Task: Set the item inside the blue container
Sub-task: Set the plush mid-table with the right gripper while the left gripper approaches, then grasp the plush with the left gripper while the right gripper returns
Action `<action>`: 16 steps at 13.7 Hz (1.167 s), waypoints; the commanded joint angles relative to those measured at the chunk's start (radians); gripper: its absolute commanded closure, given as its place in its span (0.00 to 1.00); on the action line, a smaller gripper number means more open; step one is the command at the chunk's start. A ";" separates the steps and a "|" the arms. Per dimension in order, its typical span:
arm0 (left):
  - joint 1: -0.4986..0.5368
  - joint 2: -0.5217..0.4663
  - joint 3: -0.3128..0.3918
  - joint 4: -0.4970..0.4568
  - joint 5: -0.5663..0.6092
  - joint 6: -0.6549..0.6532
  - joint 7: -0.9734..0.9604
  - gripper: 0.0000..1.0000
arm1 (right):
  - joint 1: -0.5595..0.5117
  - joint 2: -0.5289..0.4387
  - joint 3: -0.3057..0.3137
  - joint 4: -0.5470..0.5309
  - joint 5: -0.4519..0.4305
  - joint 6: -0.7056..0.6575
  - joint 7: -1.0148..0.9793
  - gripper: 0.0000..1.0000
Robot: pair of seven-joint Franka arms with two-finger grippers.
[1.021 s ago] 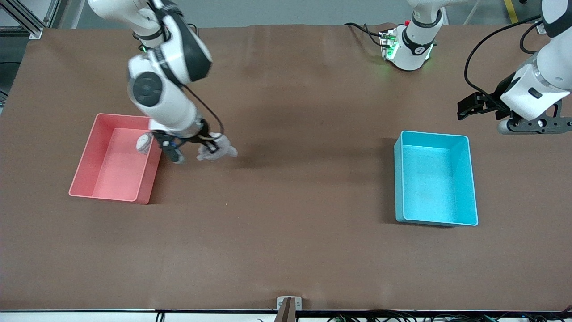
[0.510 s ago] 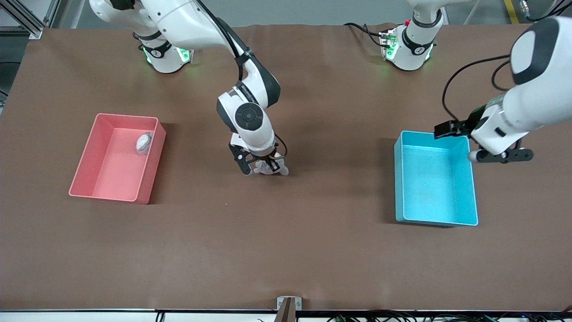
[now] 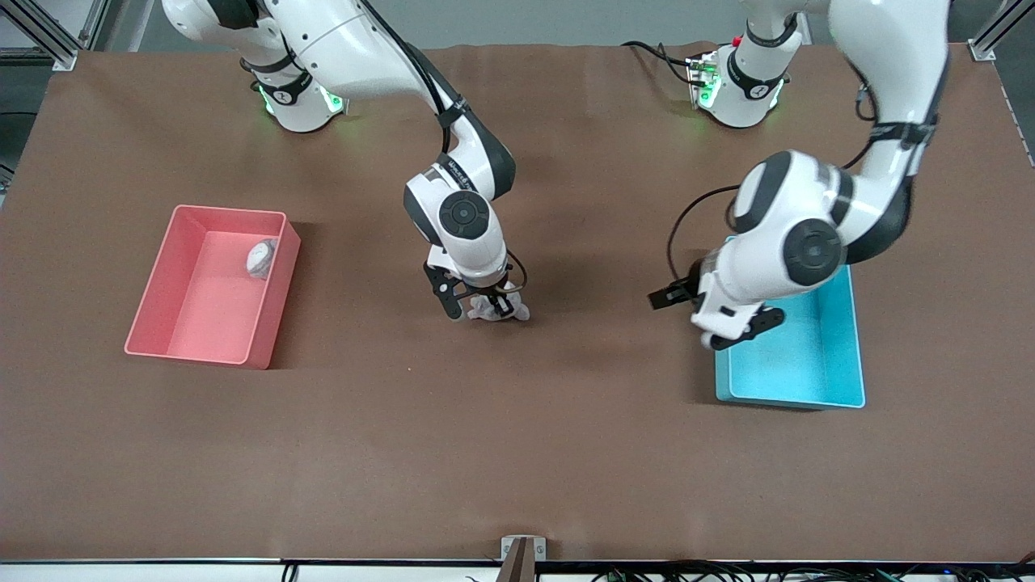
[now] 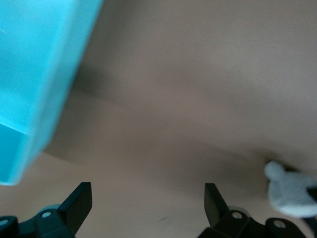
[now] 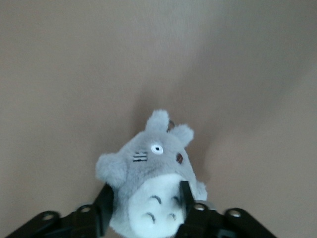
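Plush (image 3: 499, 308) sits clamped in the right gripper (image 3: 482, 306) over mid-table, seemingly just off it; the bin (image 3: 817, 380) is unfilled, left gripper (image 3: 732, 330) wide open above its edge.

High front camera faces robots; wrist cameras close above table (image 3: 517, 453)

the right arm reaches from its base out over the middle of the tabletop, wrist bent down, and the right claw (image 3: 483, 305) is low there with its fingers (image 5: 184, 194) closed on a grey plush toy (image 5: 151, 191). the left arm folds at the elbow; the left claw (image 3: 732, 330) hangs with its fingers (image 4: 79, 201) spread wide.
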 commanded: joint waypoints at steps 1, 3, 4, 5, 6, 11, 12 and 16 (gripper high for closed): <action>-0.082 0.078 0.003 0.051 -0.025 0.096 -0.226 0.00 | -0.080 -0.128 0.007 0.004 -0.013 -0.186 -0.138 0.00; -0.143 0.158 0.003 0.108 -0.028 0.160 -0.383 0.00 | -0.170 -0.227 0.009 -0.028 -0.012 -0.291 -0.283 0.00; -0.180 0.190 0.003 0.122 -0.028 0.215 -0.463 0.00 | -0.220 -0.283 0.009 -0.070 -0.010 -0.306 -0.357 0.00; -0.209 0.216 0.003 0.124 -0.025 0.279 -0.539 0.00 | -0.269 -0.344 0.009 -0.132 -0.009 -0.306 -0.443 0.00; -0.241 0.244 0.003 0.125 -0.022 0.345 -0.596 0.00 | -0.319 -0.402 0.009 -0.194 -0.007 -0.303 -0.546 0.00; -0.342 0.333 0.003 0.125 -0.021 0.585 -0.705 0.00 | -0.591 -0.603 0.009 -0.520 -0.004 -0.198 -1.006 0.00; -0.362 0.344 0.005 0.124 -0.021 0.610 -0.724 0.00 | -0.620 -0.623 0.009 -0.579 -0.003 -0.154 -1.054 0.00; -0.424 0.399 0.016 0.125 -0.021 0.749 -0.782 0.00 | -0.731 -0.648 0.009 -0.755 0.004 -0.003 -1.235 0.00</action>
